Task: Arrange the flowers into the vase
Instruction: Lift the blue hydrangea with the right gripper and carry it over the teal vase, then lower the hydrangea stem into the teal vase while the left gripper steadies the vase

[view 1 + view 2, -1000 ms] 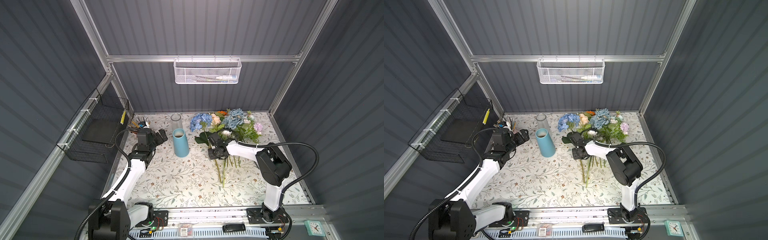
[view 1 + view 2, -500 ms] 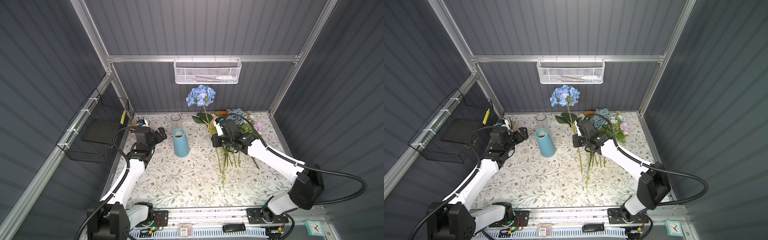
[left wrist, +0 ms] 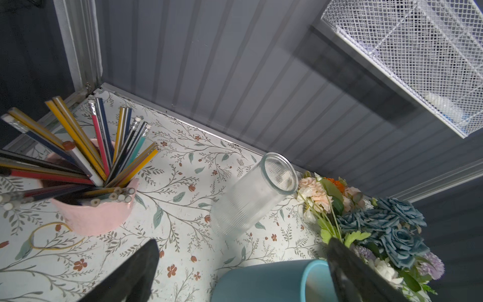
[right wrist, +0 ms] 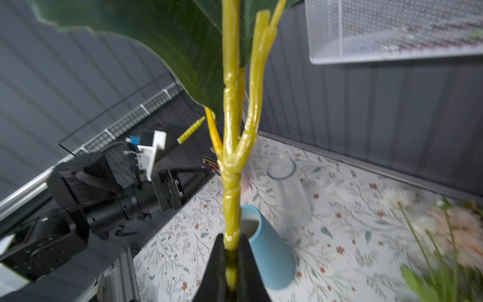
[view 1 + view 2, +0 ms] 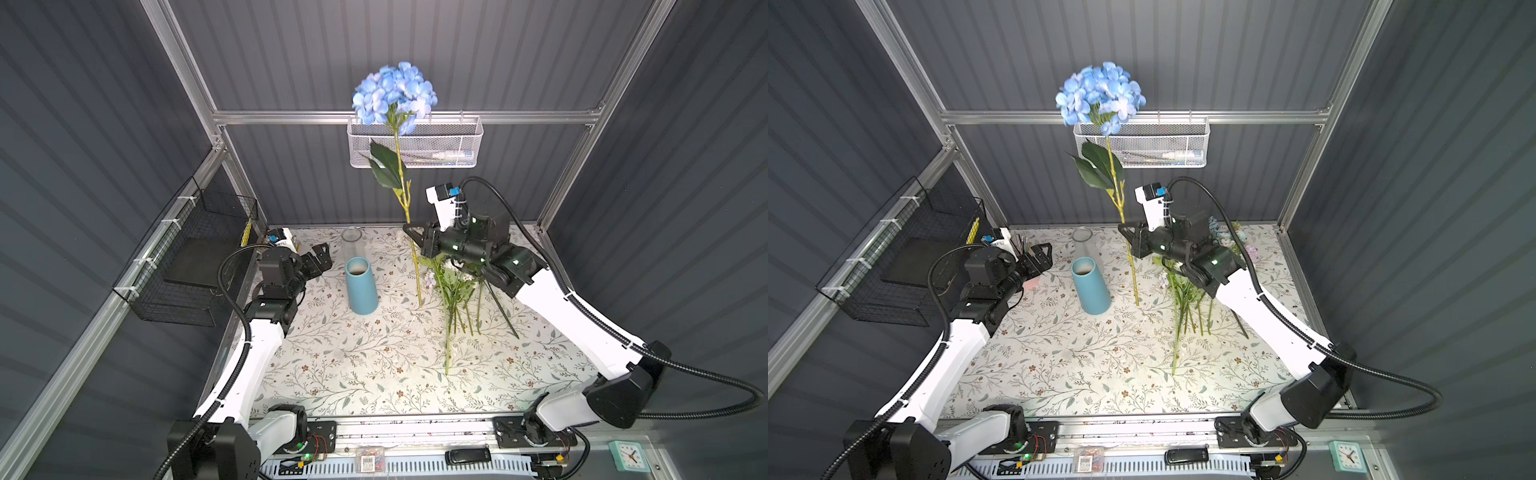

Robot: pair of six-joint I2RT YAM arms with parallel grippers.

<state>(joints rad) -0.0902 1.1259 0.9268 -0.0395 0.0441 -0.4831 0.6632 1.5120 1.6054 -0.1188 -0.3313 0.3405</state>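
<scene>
**A:** Where was the flower?

**B:** The right gripper (image 4: pixel 231 251) was clamped on the stem (image 4: pixel 231 183) of the blue hydrangea (image 5: pixel 394 97), below the leaves. The bloom stood upright, high over the table (image 5: pixel 374 374). The stem's free end hung just beside the blue vase (image 5: pixel 361 291), not in it.

**A:** Why so upright?

**B:** My guess is that a straight stem can drop cleanly through that narrow mouth. Gripping under the leaves kept them clear of the jaws. It also left bare stem below to go in first.

**A:** And the other arm?

**B:** The left gripper (image 5: pixel 321 254) was spread wide and held nothing. It pointed at the blue vase from the opposite side, probably to steady the vase if the stem knocked it.

**A:** The rest?

**B:** The other flowers (image 5: pixel 455 286) lay bunched on the table under the right arm, apart from the blue vase. A glass vase (image 5: pixel 352 243) stood empty just behind the blue one.
</scene>
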